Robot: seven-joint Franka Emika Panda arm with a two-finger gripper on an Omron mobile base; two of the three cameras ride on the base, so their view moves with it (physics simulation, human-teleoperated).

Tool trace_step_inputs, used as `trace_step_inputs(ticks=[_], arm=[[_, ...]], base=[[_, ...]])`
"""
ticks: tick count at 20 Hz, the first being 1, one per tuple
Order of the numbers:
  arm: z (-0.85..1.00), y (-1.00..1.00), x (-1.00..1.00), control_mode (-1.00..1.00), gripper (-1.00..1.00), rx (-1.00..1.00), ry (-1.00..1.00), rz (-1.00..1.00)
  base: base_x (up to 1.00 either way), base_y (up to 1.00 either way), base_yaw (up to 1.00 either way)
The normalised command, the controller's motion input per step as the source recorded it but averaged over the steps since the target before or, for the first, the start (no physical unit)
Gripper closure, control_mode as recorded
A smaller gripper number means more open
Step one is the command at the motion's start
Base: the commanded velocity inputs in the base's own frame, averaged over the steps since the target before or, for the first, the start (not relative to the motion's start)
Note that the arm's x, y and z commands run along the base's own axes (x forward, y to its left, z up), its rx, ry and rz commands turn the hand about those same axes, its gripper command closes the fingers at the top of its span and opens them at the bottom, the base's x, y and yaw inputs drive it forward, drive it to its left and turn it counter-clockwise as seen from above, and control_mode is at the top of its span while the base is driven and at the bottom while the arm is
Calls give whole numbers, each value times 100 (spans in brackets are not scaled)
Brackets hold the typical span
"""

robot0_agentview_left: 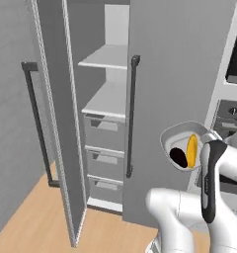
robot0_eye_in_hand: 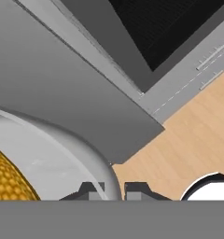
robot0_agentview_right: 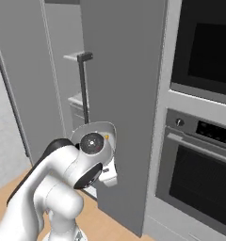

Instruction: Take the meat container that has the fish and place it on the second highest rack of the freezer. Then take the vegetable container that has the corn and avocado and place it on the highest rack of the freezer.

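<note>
Claw (robot0_eye_in_hand: pixel 115 189) is clenched on the thick rim of the vegetable container (robot0_agentview_left: pixel 182 143), holding it up in the air just beside the freezer's (robot0_agentview_left: pixel 155 74) closed right door. Bowl's tipped pretty steeply toward the left base camera, with the corn (robot0_agentview_left: pixel 191 150) and the avocado (robot0_agentview_left: pixel 178 157) resting against its low side. Highest rack (robot0_agentview_left: pixel 106 57) sits up and to the left of the bowl, inside the open half, so I'd guess the carry goes up and around that door edge. Arm's folded with the elbow bent low and the hand raised near the oven (robot0_agentview_right: pixel 199 141).
</note>
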Motion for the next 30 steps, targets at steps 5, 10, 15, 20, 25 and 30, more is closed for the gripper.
trace_step_inputs(ticks=[5,10,15,20,25,30], arm=[[0,0,0,100,100,0,0,0],[0,0,0,100,100,0,0,0],[0,0,0,100,100,0,0,0],[0,0,0,100,100,0,0,0],[0,0,0,100,100,0,0,0],[0,0,0,100,100,0,0,0]], base=[[25,100,-29],[35,100,-36],[40,38,-17],[34,-19,-2],[12,-13,0],[63,33,-1]])
